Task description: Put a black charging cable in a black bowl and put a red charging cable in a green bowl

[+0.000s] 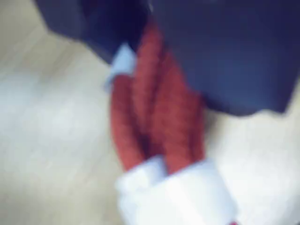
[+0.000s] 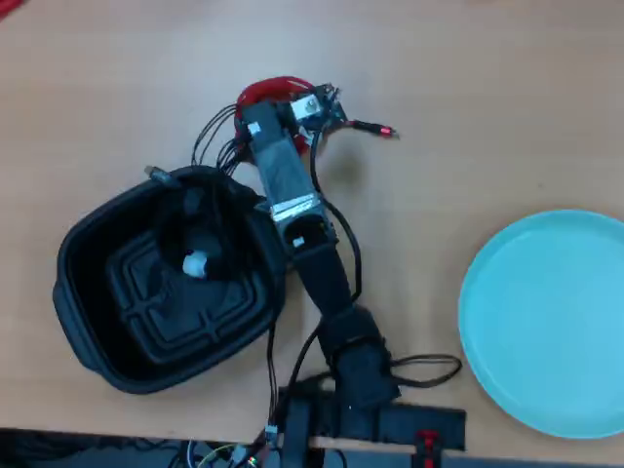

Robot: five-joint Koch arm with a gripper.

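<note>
- black bowl (image 2: 88,322) sits at the left of the overhead view, on the counter (image 2: 487,88); the black cable (image 2: 200,255) already lies inside on the ribbed floor, white tie showing, so that half of the task looks done.
- arm (image 2: 292,210) reaches up from its base at the bottom edge, crossing just beside the black bowl's right rim, holding the red cable above the bowl.
- gripper (image 2: 283,102) is right over the red cable (image 2: 268,90), which hangs from it, lifted off the counter, above the black bowl and well apart from the green bowl.
- wrist view is blurred: red cable (image 1: 154,122) runs as a bundle of red strands with a white wrap at the low end, going up under the dark jaws; the jaws are clamped on it.
- a plug end of the red cable sticks out right of the gripper.
- green bowl (image 2: 546,322) is far right, empty, likely the red cable's destination; a long carry across the counter is needed.
</note>
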